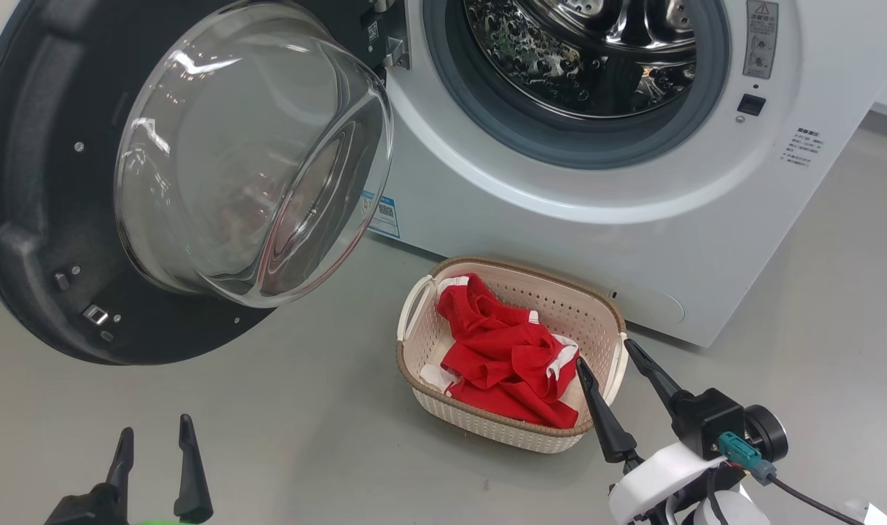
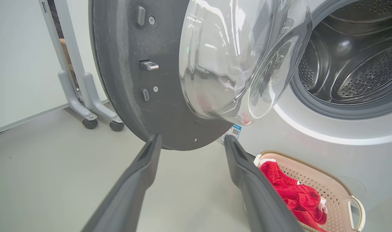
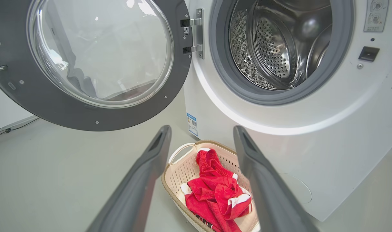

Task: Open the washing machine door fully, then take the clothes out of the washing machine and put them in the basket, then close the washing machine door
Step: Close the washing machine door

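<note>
Since both our claws stand apart with nothing between the fingers, we judge the unloading done. Our right claw (image 1: 604, 352) hovers over the near right corner of the basket (image 1: 487, 426), one finger above the clothes (image 1: 505, 357), the other just outside the rim. Our left claw (image 1: 156, 425) hangs low over the floor (image 1: 305, 408), near the bottom edge of the door (image 1: 35, 219): a fair spot, we think, for pushing it shut. The clothes lie heaped in the basket. The basket sits on the floor just before the washer (image 1: 633, 233), below its mouth, likely so the carry is short. The door stands swung wide to our left, leaving the mouth free; what we see of the drum (image 1: 582, 51) looks bare. A blue sticker (image 1: 383, 215) with a square code sits at the washer's lower left corner; a grey panel (image 1: 761, 36) bears a warning triangle. The remaining print is too small for us to read.
</note>
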Available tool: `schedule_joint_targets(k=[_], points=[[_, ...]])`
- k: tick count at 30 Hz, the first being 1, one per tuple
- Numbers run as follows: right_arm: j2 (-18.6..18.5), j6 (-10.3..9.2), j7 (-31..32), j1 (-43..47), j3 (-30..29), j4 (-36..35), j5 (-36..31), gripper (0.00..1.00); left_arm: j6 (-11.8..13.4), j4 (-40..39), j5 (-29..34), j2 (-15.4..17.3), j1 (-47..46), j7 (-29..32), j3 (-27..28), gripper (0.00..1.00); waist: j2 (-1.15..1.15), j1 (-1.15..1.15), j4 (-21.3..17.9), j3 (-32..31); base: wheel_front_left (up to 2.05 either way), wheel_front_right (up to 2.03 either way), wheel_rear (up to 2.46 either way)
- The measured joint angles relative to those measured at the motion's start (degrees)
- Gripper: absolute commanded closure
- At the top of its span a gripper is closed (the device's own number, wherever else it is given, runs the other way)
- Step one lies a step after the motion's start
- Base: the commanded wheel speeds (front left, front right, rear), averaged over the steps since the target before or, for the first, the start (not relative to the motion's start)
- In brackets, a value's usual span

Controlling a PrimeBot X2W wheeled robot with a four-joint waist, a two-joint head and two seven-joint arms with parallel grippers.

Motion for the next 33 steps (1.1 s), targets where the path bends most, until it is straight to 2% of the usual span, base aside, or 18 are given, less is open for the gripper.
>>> schedule_joint_targets(k=[6, 7, 9, 16, 27, 30, 33], points=[[-0.01, 0.01, 0.00, -0.02, 0.01, 0.54, 0.09, 0.00, 0.02, -0.02, -1.26, 0.00, 0.25, 0.00, 0.00, 0.00, 0.00, 0.00, -0.04, 0.15, 0.00, 0.00, 0.00], [-0.01, 0.01, 0.00, -0.02, 0.00, 0.63, 0.09, 0.00, 0.02, -0.02, -2.03, 0.00, 0.30, 0.00, 0.03, 0.30, 0.00, 0.00, -0.05, 0.17, 0.00, 0.00, 0.00], [-0.02, 0.02, 0.00, -0.03, -0.03, 0.83, 0.10, 0.00, 0.03, -0.13, -2.81, 0.00, 0.37, 0.00, 0.08, 1.00, 0.00, 0.00, -0.06, 0.19, 0.00, 0.00, 0.00], [-0.02, 0.16, 0.00, -0.21, -0.26, 1.12, 0.76, 0.00, -0.12, -1.72, -13.46, -0.05, 0.37, -0.01, 1.16, 1.00, 0.00, 0.00, -0.08, 0.22, 0.00, 0.00, 0.00], [-0.04, 0.19, 0.00, -0.48, -0.27, 1.43, 1.37, 0.00, -4.99, -0.97, -42.22, -0.08, 0.36, -0.18, 4.50, 1.00, 0.00, 0.00, -0.03, 0.28, 0.00, 0.00, 0.00], [-0.03, 0.43, 0.00, -0.49, -0.29, 1.47, 1.66, 0.00, -6.02, 0.69, -48.56, -0.16, 0.37, -0.18, 5.21, 1.00, 0.00, 0.00, -0.06, 0.20, 0.00, 0.00, 0.00], [-0.03, 0.43, 0.00, -0.49, -0.29, 1.48, 1.75, 0.00, -8.20, 2.23, -55.02, -0.18, 0.35, -0.27, 5.95, 1.00, 0.00, 0.00, -0.13, 0.07, 0.00, 0.00, 0.00]])
